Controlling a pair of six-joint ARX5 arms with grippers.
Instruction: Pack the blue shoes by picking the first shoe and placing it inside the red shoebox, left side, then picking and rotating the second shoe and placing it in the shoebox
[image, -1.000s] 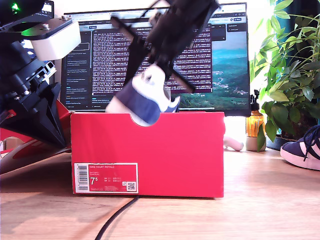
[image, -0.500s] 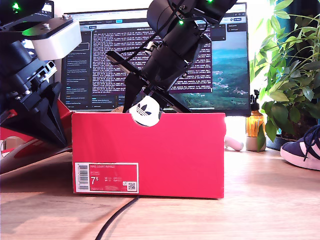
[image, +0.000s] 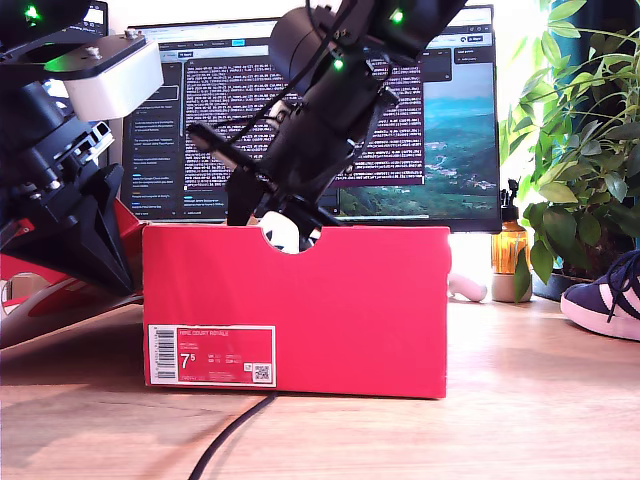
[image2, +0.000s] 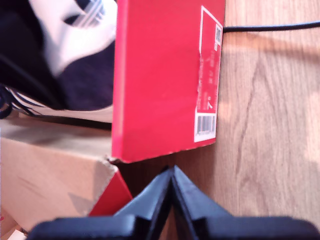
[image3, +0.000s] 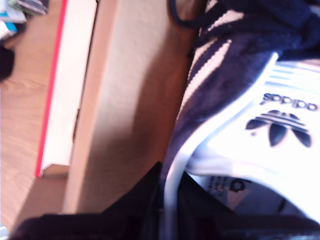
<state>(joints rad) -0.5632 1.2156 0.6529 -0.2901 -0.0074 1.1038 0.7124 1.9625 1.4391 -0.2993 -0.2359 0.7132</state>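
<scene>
Nearest in the exterior view, the red shoebox stood on the wooden surface, and the second blue shoe lay at that view's right edge. Beside the box my first pincer hung clenched and empty. Farther in, my second pincer was clamped on the first blue shoe's heel collar inside the box against a side wall; a tilted release could likely have left it wedged, crowding its mate.
</scene>
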